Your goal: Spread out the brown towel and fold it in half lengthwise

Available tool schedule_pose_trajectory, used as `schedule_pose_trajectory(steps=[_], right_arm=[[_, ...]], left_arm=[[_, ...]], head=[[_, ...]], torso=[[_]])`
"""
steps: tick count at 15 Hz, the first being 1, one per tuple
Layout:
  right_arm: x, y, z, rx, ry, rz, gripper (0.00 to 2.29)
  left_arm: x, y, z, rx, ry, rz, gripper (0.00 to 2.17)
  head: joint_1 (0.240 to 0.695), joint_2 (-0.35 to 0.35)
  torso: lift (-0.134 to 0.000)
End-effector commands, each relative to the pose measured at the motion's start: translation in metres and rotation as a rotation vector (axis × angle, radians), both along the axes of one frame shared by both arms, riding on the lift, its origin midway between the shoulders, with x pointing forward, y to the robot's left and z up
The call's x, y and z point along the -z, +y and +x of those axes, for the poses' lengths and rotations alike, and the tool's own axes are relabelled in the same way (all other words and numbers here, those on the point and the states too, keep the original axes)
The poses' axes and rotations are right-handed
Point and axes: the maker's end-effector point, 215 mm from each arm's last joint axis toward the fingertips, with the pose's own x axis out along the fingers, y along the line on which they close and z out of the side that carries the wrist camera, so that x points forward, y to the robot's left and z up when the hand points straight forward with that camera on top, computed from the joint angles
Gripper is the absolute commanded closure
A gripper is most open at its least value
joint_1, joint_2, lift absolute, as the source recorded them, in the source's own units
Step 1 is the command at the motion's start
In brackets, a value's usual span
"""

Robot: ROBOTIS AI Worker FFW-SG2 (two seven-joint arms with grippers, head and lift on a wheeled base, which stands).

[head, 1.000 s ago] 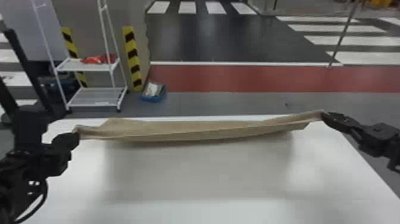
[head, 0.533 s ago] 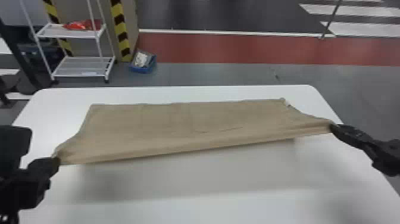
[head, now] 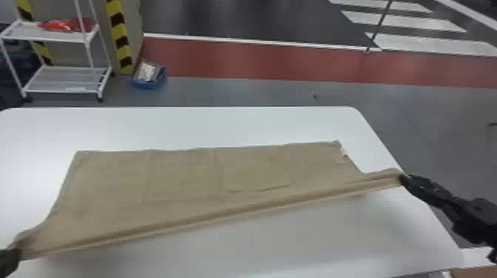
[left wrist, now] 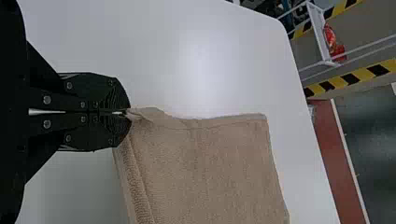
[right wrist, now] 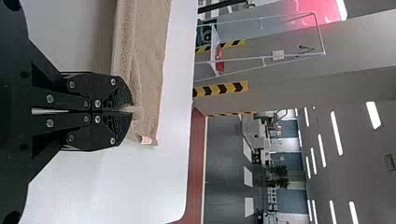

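The brown towel (head: 185, 177) lies across the white table, its far part flat and its near edge lifted and stretched between both grippers. My left gripper (head: 16, 255) holds the near left corner at the head view's left edge; in its wrist view the left gripper (left wrist: 128, 112) is shut on a towel (left wrist: 210, 163) corner. At the near right corner is my right gripper (head: 405, 180); in its wrist view the right gripper (right wrist: 131, 108) is shut on the towel (right wrist: 144, 70) edge, beside a small pale tag (right wrist: 146, 140).
The white table (head: 222, 125) extends beyond the towel on all sides. Behind it on the floor stand a white wire shelf (head: 59, 79) with a red item and a blue bin (head: 148, 75) at the back left.
Both grippers have come nearer the robot with the towel's near edge, the left one lower and farther left. More towel lies flat behind. The head view has tilted down.
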Motion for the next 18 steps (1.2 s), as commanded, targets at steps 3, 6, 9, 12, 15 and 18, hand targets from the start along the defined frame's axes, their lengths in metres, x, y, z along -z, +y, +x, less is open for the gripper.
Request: schedule_pose_trajectory(steps=[3, 6, 9, 12, 15, 18], right_arm=[[0.002, 0.010, 0.034, 0.003, 0.021, 0.014, 1.96], [0.008, 0.017, 0.057, 0.014, 0.075, 0.032, 1.95], [0.008, 0.016, 0.083, 0.030, 0.103, 0.069, 1.95], [0.002, 0.012, 0.109, 0.049, 0.096, 0.092, 1.95], [0.000, -0.003, 0.125, 0.082, 0.105, 0.091, 1.95], [0.005, 0.006, 0.136, 0.067, 0.131, 0.091, 1.95]], left_arm=[[-0.020, -0.018, 0.035, 0.019, -0.085, -0.028, 1.45], [-0.027, -0.022, 0.055, 0.021, -0.110, -0.037, 1.45], [-0.032, -0.025, 0.083, 0.021, -0.126, -0.026, 1.45], [-0.028, -0.032, 0.119, 0.021, -0.125, -0.010, 1.45], [-0.020, -0.040, 0.148, 0.014, -0.108, 0.016, 1.45], [-0.027, -0.048, 0.170, 0.021, -0.131, 0.018, 1.45]], head=[[0.695, -0.172], [0.695, -0.168], [0.695, -0.157], [0.695, -0.151], [0.695, -0.153], [0.695, -0.168]], torso=[[-0.125], [-0.125], [-0.125], [-0.125], [-0.125], [-0.125]])
